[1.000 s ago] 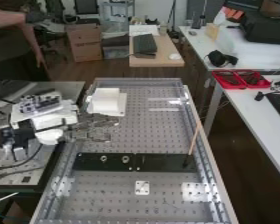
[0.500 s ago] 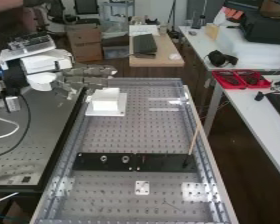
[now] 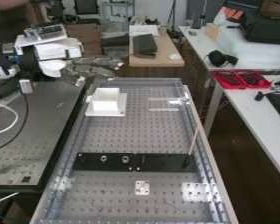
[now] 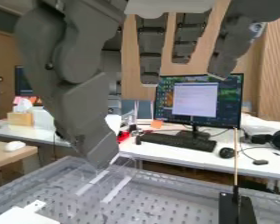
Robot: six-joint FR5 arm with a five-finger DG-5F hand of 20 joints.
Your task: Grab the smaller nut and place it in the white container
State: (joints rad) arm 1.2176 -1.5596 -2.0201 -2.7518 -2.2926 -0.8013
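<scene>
In the high view we see the hand (image 3: pixel 94 68) held above the far end of the bench (image 3: pixel 140 132), beyond the white container (image 3: pixel 105 103) and toward the view's left; its fingers are spread, long and nearly straight, and in the wrist view the thumb (image 4: pixel 77 85) stands apart from them, with nothing pinched between. The white container sits upright on a white plate (image 3: pixel 119 111), near the bench's far left corner; we cannot tell where the smaller nut is.

Nearer us a flat black bar (image 3: pixel 157 162) lies across the bench; on it stand the larger nut (image 3: pixel 103 158) and, just beside it, the bearing (image 3: pixel 125 159); toward the bar's right end a thin stick (image 3: pixel 194 140) rises at a slant; between the bar and the near end lies a small white square (image 3: pixel 142 188).
</scene>
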